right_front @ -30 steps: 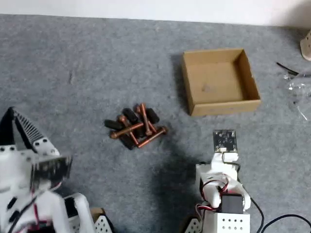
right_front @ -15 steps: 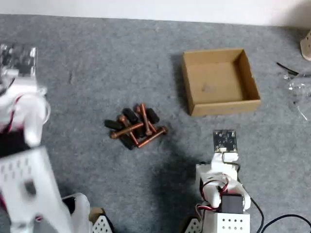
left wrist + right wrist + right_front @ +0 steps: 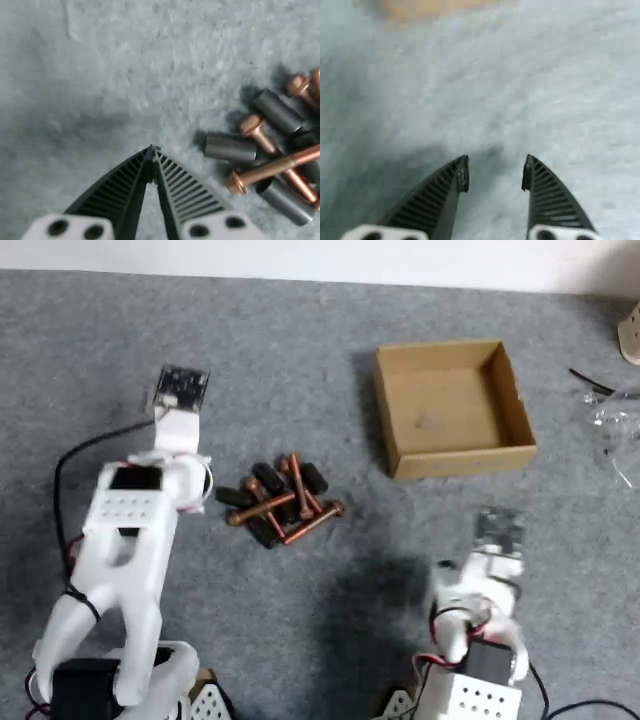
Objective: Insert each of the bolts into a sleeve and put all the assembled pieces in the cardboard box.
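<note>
While bolts and sleeves lie heaped — the cardboard box sits apart.

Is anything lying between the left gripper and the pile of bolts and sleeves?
Nothing visible. Bare grey carpet separates the shut left gripper from the nearest sleeve of the pile.

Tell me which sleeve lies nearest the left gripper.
The grey sleeve at the pile's edge, its end facing the left gripper; the other sleeves lie farther off among the copper bolts.
</note>
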`<state>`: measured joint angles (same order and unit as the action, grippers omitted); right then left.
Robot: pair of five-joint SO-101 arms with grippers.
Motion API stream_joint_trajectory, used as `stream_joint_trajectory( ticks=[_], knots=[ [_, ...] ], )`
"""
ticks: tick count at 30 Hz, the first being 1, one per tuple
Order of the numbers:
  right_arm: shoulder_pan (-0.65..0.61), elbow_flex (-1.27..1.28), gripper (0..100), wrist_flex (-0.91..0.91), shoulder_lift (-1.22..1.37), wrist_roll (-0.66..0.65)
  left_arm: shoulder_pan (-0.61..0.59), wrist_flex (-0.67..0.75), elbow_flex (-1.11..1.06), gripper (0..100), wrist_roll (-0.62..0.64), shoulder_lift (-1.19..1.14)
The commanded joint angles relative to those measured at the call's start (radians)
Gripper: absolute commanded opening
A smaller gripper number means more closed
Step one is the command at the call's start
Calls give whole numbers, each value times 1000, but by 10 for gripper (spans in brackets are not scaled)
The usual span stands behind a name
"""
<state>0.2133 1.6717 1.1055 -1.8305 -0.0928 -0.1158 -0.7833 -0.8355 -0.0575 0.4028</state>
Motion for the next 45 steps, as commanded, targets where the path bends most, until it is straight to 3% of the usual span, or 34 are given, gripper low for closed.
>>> stream_joint_trajectory(
  ticks=[1,4,7,11,15,19,31,45],
  knots=[
    [171,137,166,-97,-2,-66,16,72,-68,6,21,48],
    [220,137,166,-90,-2,-201,16,130,-131,6,21,68],
    [153,125,166,-47,-2,-235,16,157,-156,6,21,73],
    [2,1,166,-53,7,-167,16,157,-157,6,21,73],
    [-243,-171,166,-51,74,-40,16,157,-157,6,21,73],
    [-472,-289,166,-128,329,-37,16,157,-157,6,21,73],
    [-673,-1059,166,-166,1348,-41,-47,192,-159,6,23,67],
    [-926,-1426,166,-171,1811,-40,-50,204,-160,7,55,67]
  ],
)
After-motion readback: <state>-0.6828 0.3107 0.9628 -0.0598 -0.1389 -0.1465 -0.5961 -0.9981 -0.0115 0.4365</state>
